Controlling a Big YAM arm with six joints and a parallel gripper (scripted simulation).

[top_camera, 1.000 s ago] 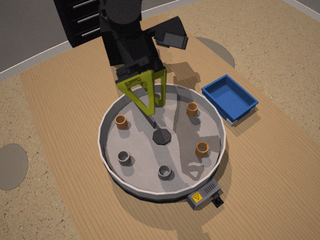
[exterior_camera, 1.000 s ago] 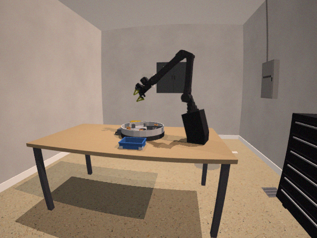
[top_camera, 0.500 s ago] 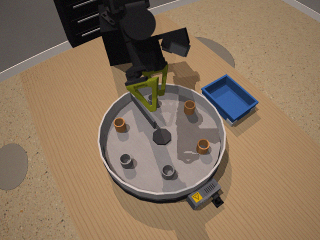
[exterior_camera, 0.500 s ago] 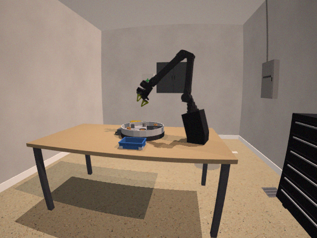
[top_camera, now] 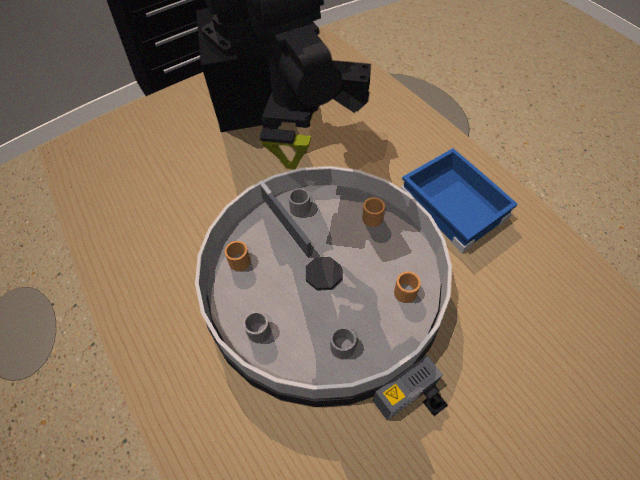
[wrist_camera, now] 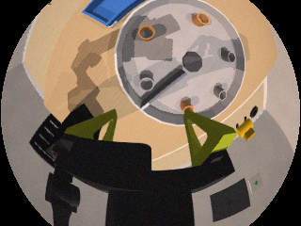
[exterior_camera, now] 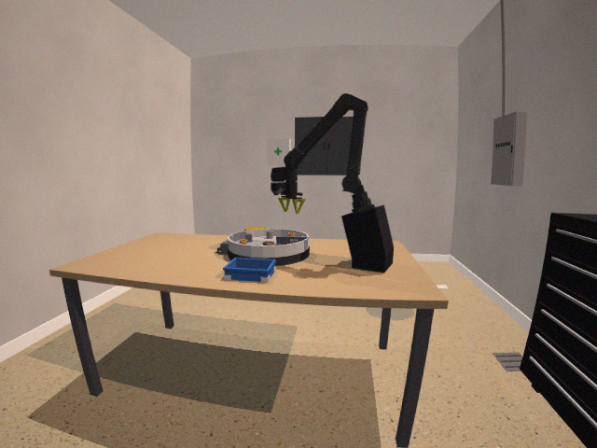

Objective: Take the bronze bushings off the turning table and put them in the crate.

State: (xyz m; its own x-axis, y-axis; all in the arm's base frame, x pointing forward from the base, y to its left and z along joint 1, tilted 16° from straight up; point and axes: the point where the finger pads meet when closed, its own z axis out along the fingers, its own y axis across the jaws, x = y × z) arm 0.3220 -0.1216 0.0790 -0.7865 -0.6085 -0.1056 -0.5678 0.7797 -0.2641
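On the left of the turning table (top_camera: 324,383) (exterior_camera: 267,250) (wrist_camera: 120,80) stand one bronze bushing (top_camera: 237,253) and one steel bushing (top_camera: 257,327). Above the table's near-arm side hangs the gripper (exterior_camera: 291,211) (wrist_camera: 150,112), its jaws wide open (nothing is between them). Two other steel bushings are around the middle; two more bronze ones stand at right. Rightmost is the blue crate (top_camera: 460,199) (exterior_camera: 249,270) (wrist_camera: 109,10), without bushings.

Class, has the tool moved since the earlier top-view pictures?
Yes: in the top view, the tool has drawn back from over the turning table toward the black base.
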